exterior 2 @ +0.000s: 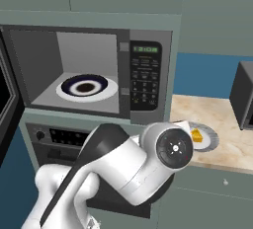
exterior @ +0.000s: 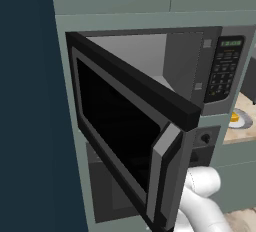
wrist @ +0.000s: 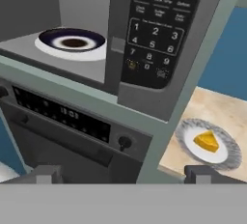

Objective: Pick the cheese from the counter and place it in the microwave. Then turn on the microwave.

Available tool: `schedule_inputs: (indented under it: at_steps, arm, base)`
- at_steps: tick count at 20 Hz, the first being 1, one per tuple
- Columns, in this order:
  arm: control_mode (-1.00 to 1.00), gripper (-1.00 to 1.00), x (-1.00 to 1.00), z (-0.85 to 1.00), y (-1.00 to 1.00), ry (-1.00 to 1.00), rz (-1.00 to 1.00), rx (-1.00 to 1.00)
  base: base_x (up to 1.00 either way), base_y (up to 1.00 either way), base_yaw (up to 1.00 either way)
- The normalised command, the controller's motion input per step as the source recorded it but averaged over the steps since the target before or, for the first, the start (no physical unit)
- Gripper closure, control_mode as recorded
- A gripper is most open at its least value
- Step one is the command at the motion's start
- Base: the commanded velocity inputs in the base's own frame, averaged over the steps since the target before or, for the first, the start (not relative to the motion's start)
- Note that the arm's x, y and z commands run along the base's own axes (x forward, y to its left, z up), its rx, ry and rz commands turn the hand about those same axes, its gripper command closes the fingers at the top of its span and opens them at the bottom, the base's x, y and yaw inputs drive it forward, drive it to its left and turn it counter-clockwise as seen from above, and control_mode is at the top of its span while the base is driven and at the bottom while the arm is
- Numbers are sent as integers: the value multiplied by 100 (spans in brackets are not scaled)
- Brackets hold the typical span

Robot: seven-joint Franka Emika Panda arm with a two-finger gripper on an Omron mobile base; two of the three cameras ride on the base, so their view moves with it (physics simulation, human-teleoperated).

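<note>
Microwave [exterior 2: 89, 70] door [exterior: 125, 126] is swung wide open, with a round turntable [exterior 2: 86, 87] sitting inside. Below it there's a black oven [wrist: 62, 117] with a knob and display strip. To the right, on the counter [exterior 2: 222, 124], the cheese [wrist: 206, 141] sits on a grey-white plate [wrist: 226, 155]. The tool [wrist: 124, 174] has its fingers spread wide, holding nothing, well short of the cheese.
</note>
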Motion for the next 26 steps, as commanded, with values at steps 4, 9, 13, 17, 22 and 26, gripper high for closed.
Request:
schedule_inputs:
  at_steps: [4,9,13,17,22,26]
  arm:
    - [-100,-100,33,-4,-75,0,0,0]
    - [-100,-100,28,-20,-69,0,3,0]
    - [-100,-100,26,-45,-47,0,12,0]
    - [-100,-100,34,-38,-41,0,21,0]
    - [-100,-100,41,-19,-24,0,20,0]
    - [-100,-100,33,-29,-12,0,17,0]
  base:
    - [0,0,0]
    - [0,0,0]
    - [0,0,0]
    - [0,0,0]
    - [0,0,0]
    - [0,0,0]
